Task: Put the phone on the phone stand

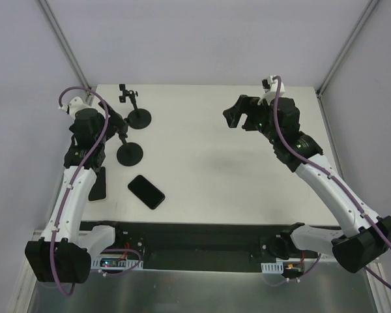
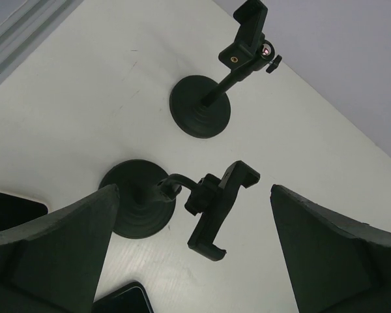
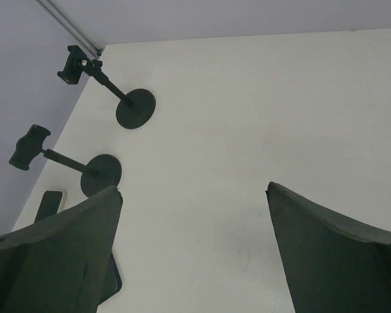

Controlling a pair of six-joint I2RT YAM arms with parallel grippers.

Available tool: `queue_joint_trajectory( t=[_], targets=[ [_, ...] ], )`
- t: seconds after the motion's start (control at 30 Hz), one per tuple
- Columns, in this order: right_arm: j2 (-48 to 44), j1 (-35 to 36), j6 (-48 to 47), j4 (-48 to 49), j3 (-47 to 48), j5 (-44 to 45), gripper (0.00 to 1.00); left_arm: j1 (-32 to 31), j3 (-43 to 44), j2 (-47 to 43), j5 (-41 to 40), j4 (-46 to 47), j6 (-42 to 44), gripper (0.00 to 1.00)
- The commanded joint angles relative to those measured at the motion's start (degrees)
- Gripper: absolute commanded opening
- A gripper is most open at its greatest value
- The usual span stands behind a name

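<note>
A black phone (image 1: 146, 192) lies flat on the white table (image 1: 208, 163), near the front left; its corner shows in the left wrist view (image 2: 122, 302). Two black phone stands are at the left rear, both with empty clamps. The nearer stand (image 1: 130, 154) has its clamp (image 2: 218, 208) just below and between my left fingers. The farther stand (image 1: 140, 118) is upright behind it (image 2: 201, 106). My left gripper (image 1: 117, 125) is open and empty above the nearer stand's clamp (image 2: 192, 190). My right gripper (image 1: 242, 117) is open and empty, held high over the table's rear right (image 3: 193, 189).
A second dark phone (image 1: 98, 184) lies by the table's left edge, partly under my left arm; it also shows in the left wrist view (image 2: 10, 210). Both stands show in the right wrist view, the nearer (image 3: 101, 175) and the farther (image 3: 135, 109). Grey walls enclose the table.
</note>
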Motion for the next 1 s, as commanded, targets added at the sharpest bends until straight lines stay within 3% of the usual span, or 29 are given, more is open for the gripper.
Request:
queue_joint_trajectory(
  t=[0.0, 0.4, 0.53, 0.67, 0.77, 0.87, 0.97],
  targets=[
    [-0.78, 0.37, -1.39, 2.11, 1.56, 0.33, 0.96, 0.29, 1.38, -1.81, -2.32, 0.19, -1.98, 0.99],
    [2.66, 1.16, -2.54, -0.10, 4.73, -5.38, 0.96, -1.81, 3.05, 6.36, 3.13, -1.39, -1.11, 0.99],
    [2.66, 1.25, -2.98, -0.28, 4.82, -5.91, 0.96, -3.49, 4.45, 8.82, 2.43, -2.18, 1.27, 0.93],
    [2.40, 1.34, -3.51, -0.19, 4.82, -6.26, 0.96, -3.49, 6.13, 11.55, 1.55, -2.88, 4.78, 0.72],
    [2.74, 1.42, -3.42, -0.19, 4.91, -6.52, 0.96, -4.62, 7.09, 13.04, -0.56, -4.20, 6.19, 0.71],
    [3.10, 1.51, -3.51, -0.19, 5.17, -7.31, 0.96, -6.64, 7.80, 13.92, -1.97, -4.73, 7.33, 0.61],
    [3.18, 1.51, -3.68, -0.10, 5.35, -7.58, 0.96, -7.35, 8.24, 14.63, -1.97, -5.43, 7.86, 0.46]
  ],
)
